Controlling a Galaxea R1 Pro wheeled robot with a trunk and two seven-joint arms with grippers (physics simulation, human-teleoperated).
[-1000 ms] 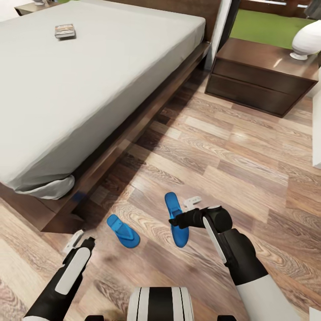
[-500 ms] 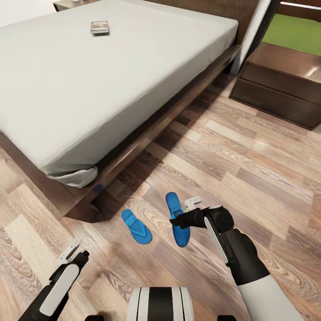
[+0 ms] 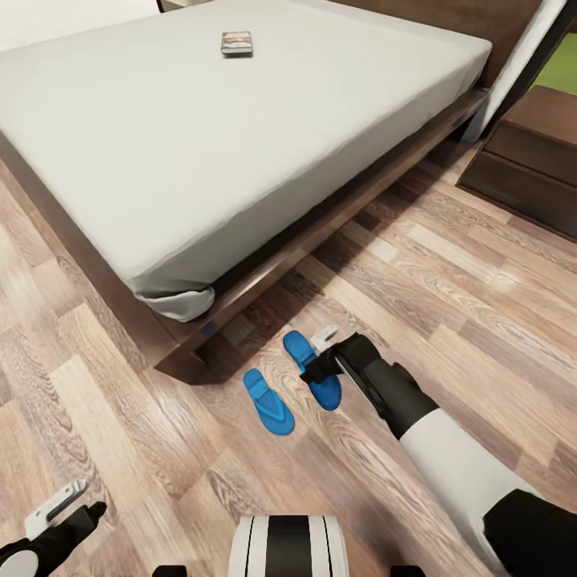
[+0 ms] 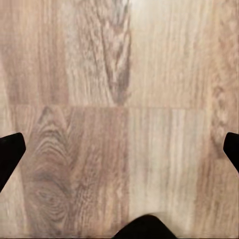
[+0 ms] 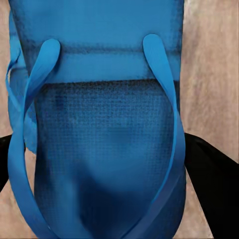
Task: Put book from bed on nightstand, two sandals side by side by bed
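So going left to right: the left hand (image 3: 60, 506) is hanging low at the near left corner of the head view, well away from everything. Its wrist view is showing bare plank floor (image 4: 119, 99) with the two dark finger tips out at the frame edges, so it's spread wide with nothing in it.

Next over, the loose sandal (image 3: 268, 401) is lying flat on the floor just off the near corner of the bed (image 3: 240, 144). The book (image 3: 236, 43) is sitting way up on the far part of the mattress, not dealt with yet. The nightstand (image 3: 533, 156) is peeking in at the far right.

Then the right hand (image 3: 320, 358) is sitting right over the second sandal (image 3: 312, 378). I'd say it's gripping that sandal, but the head view isn't settling it.

The right wrist view is helping more: the blue sole (image 5: 107, 149) and both straps are running between the dark fingers (image 5: 211, 179), which are bracketing its sides closely.

For doing this step well, I'm thinking keep it low, line it up parallel to the loose one with toes pointing the same way, and set it flat just beside it.
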